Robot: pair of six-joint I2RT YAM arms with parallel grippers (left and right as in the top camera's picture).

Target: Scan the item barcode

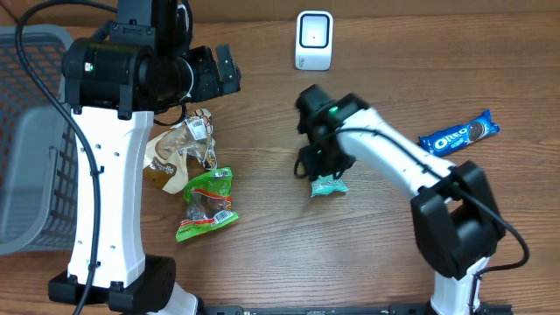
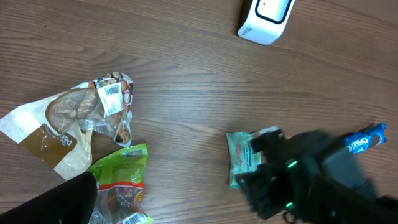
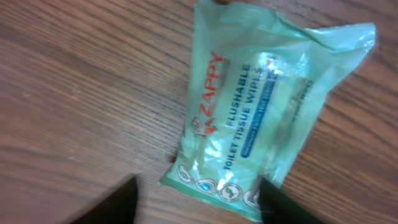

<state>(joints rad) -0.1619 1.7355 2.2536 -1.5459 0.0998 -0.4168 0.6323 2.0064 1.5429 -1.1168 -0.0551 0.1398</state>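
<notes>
While the grey basket (image 1: 26, 131) sits at the table's (image 1: 262, 262) far left edge, the left gripper (image 1: 229, 70) hangs just right of it with its jaws wide apart and nothing between them. Below that gripper lies a brown snack bag (image 1: 171, 153), a white barcode label showing on its upper end. A green bag (image 1: 208, 203) lies nearer the front, its top edge touching the brown one.

At the back, near the middle, stands the white scanner (image 1: 314, 39). In front of it and well apart from it, the wipes pack (image 1: 329, 185) lies flat on the wood, a pale green packet with its printed face up; no barcode shows on that face. The right gripper (image 1: 317, 166) is low over it. In the right wrist view its fingers (image 3: 109, 202) stand apart on either side of the pack's near end. The left one is clear of it and the right one is at its corner, so the pack rests on the table rather than in a grip.

Farther right, a blue Oreo pack (image 1: 458, 134) lies alone.
</notes>
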